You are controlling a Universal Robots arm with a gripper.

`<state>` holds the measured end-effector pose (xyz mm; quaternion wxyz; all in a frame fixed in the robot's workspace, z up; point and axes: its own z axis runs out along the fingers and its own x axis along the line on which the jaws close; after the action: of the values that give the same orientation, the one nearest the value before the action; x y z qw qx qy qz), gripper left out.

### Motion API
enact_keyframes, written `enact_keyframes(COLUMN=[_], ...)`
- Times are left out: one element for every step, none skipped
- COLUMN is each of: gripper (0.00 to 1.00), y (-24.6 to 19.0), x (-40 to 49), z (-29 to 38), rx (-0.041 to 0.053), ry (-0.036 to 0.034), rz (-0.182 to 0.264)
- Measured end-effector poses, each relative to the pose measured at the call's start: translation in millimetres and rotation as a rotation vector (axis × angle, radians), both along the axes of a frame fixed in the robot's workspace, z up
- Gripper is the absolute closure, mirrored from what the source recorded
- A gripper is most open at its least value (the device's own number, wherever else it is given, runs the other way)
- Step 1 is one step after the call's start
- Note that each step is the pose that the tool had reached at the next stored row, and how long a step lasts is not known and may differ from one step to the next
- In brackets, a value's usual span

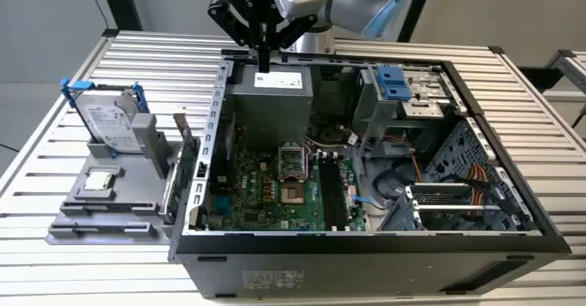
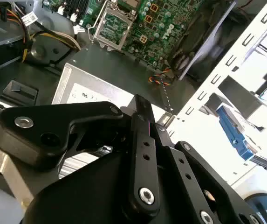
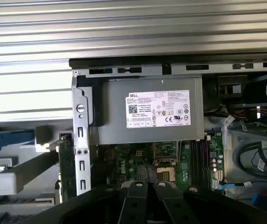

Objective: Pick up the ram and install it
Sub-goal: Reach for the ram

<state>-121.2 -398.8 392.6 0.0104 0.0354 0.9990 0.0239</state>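
Gripper hangs high over the power supply at the back of the open computer case, fingers pressed together on nothing, so I'd guess it's just clearing the walls. Can't tell where the ram is.

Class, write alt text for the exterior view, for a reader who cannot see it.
The arm's gripper, fingers together and pointing down, hangs over the grey power supply at the far end of an open computer case lying on a slatted table. At the exterior view's left, a grey holder holds a hard drive in a blue frame upright.
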Motion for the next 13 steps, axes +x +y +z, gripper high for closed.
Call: enact_keyframes(gripper=[1.00, 1.00, 1.00, 1.00, 1.00, 1.00, 1.00, 1.00, 1.00, 1.00, 1.00, 1.00, 1.00], y=[0.0, 0.0, 0.0, 0.0, 0.0, 0.0, 0.0, 0.0, 0.0, 0.0, 0.0, 0.0, 0.1], x=[0.0, 0.0, 0.0, 0.0, 0.0, 0.0, 0.0, 0.0, 0.0, 0.0, 0.0, -0.1, -0.5], z=[0.0, 0.0, 0.0, 0.0, 0.0, 0.0, 0.0, 0.0, 0.0, 0.0, -0.1, 0.0, 0.0], rx=[0.0000, -0.0002, -0.0004, -0.0005, -0.0005, -0.0006, -0.0006, -0.0007, -0.0007, -0.0006, -0.0006, -0.0006, -0.0007], ry=[0.0000, 0.0000, 0.0000, 0.0000, 0.0000, 0.0000, 0.0000, 0.0000, 0.0000, -0.0001, -0.0001, -0.0001, -0.0001], rz=[0.000, 0.000, 0.000, 0.000, 0.000, 0.000, 0.000, 0.000, 0.000, 0.000, 0.000, 0.000, 0.000])
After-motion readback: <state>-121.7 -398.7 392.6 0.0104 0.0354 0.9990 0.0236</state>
